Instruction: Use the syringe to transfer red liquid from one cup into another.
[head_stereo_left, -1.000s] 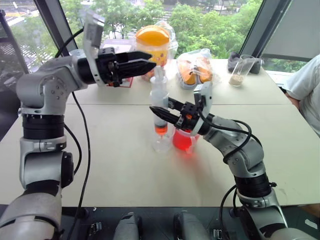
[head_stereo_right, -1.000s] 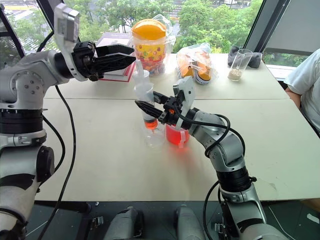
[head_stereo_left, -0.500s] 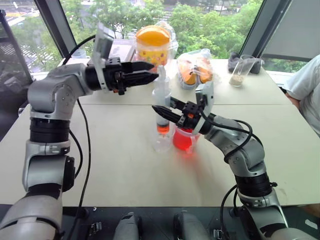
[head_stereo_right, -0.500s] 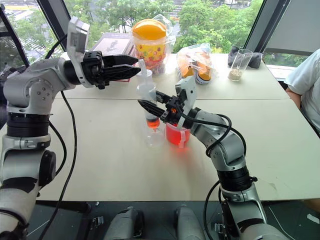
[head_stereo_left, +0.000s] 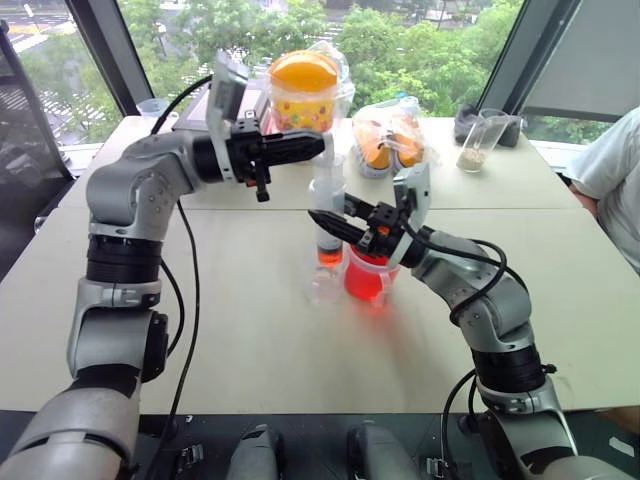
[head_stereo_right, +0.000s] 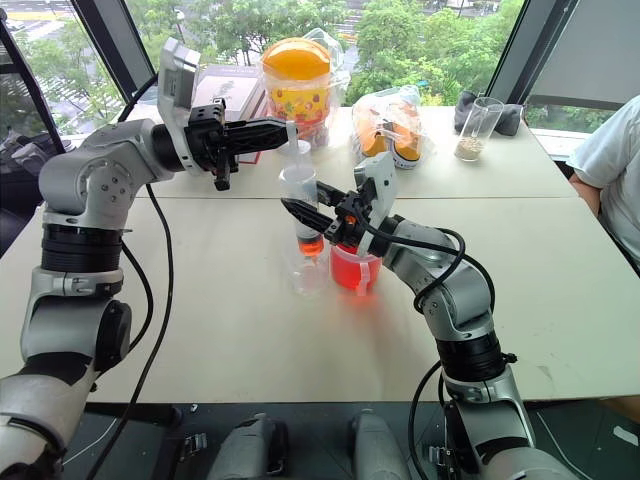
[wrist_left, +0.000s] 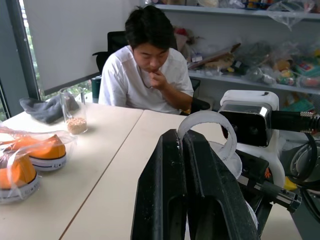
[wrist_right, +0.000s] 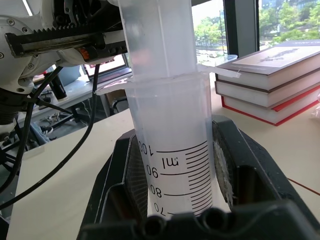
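- The large clear plastic syringe (head_stereo_right: 300, 205) with printed marks stood upright over the small short clear plastic cup (head_stereo_right: 309, 276), and its orange-red lower end was just above this cup.
- The right pincer (head_stereo_right: 312, 214) gripped the barrel of the syringe from the side; in the right wrist view the barrel (wrist_right: 172, 150) sat between its two black fingers (wrist_right: 250, 170).
- The left pincer (head_stereo_left: 318, 146) was closed at the top of the syringe, and in the left wrist view the clear ring of the plunger (wrist_left: 209, 131) showed right at its fingertips (wrist_left: 175, 150).
- The wide clear cup (head_stereo_left: 370, 278) holding bright red liquid (head_stereo_left: 366, 284) stood on the pale counter (head_stereo_left: 250, 330), just beside the small cup.
- Farther back on the counter were a yellow-orange container (head_stereo_left: 306, 88), bags with orange items (head_stereo_left: 390, 138) and a tall narrow beaker with beige grains (head_stereo_left: 478, 142).
- A person in a white shirt (wrist_left: 150, 75) sat at the right side of the counter.
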